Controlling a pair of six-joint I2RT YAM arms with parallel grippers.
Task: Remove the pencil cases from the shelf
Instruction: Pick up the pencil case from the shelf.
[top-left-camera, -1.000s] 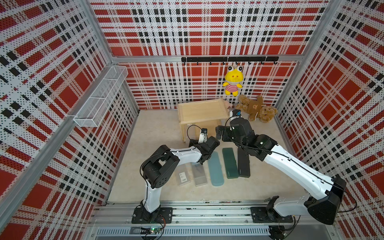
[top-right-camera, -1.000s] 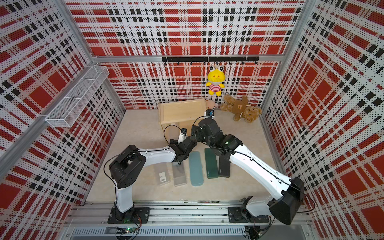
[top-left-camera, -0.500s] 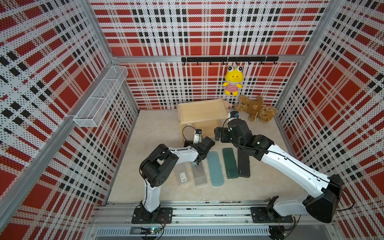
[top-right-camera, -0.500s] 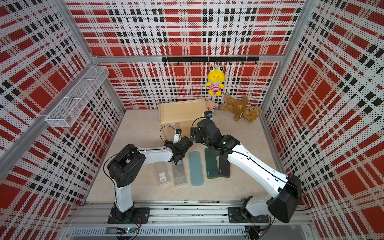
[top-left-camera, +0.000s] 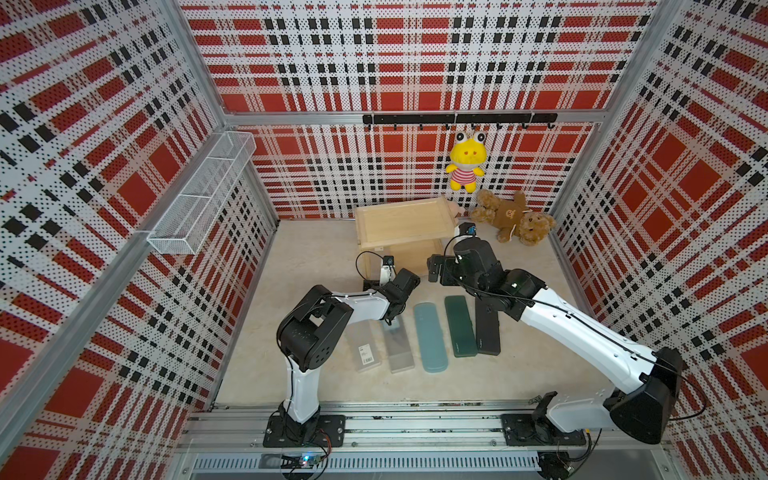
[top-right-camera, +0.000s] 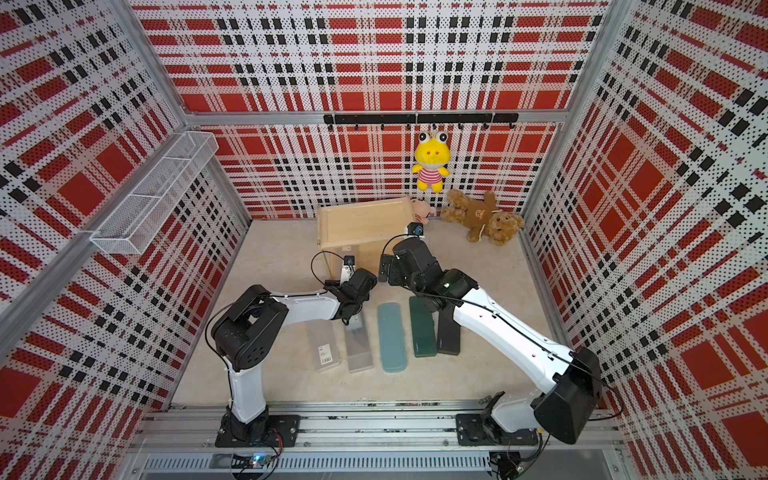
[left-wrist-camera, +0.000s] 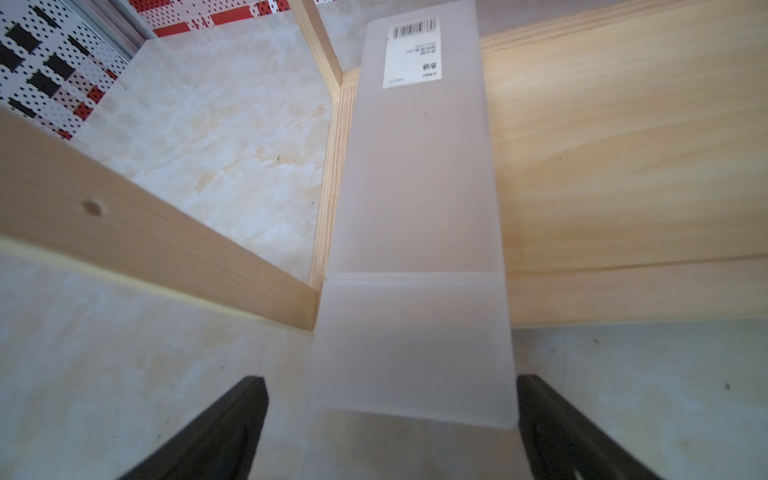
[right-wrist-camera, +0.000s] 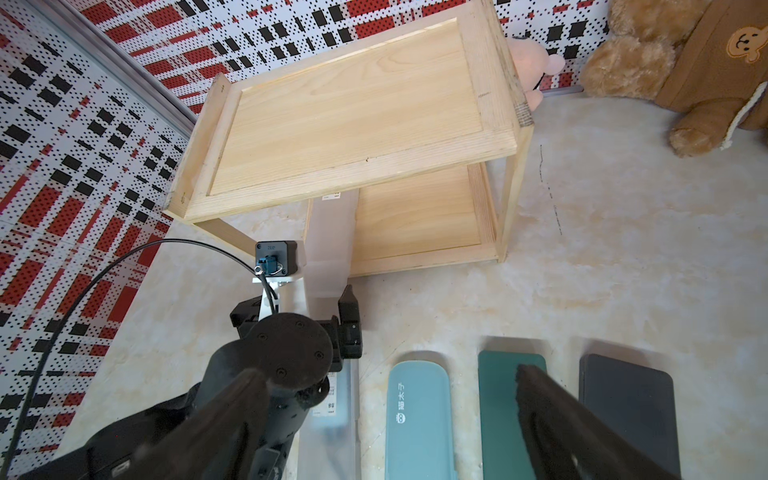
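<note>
I see the pale marbled worktop (top-left-camera: 316, 266) carrying the two-tier wooden shelf (top-left-camera: 401, 222) near the back wall. On its lower board a frosted pencil case (left-wrist-camera: 415, 187) lies along one end, jutting out past the front rim. In front, five cases lie side by side on the worktop: outer frosted case (top-left-camera: 365, 347), inner frosted case (top-left-camera: 399, 349), teal-blue case (top-left-camera: 430, 336), dark green case (top-left-camera: 460, 326), black case (top-left-camera: 487, 330). A teddy bear (top-left-camera: 513, 216) lies beside the shelf.

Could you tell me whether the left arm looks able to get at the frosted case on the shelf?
Probably yes: the open left gripper straddles the near end of the case, which juts out of the shelf; nothing blocks it.
</note>
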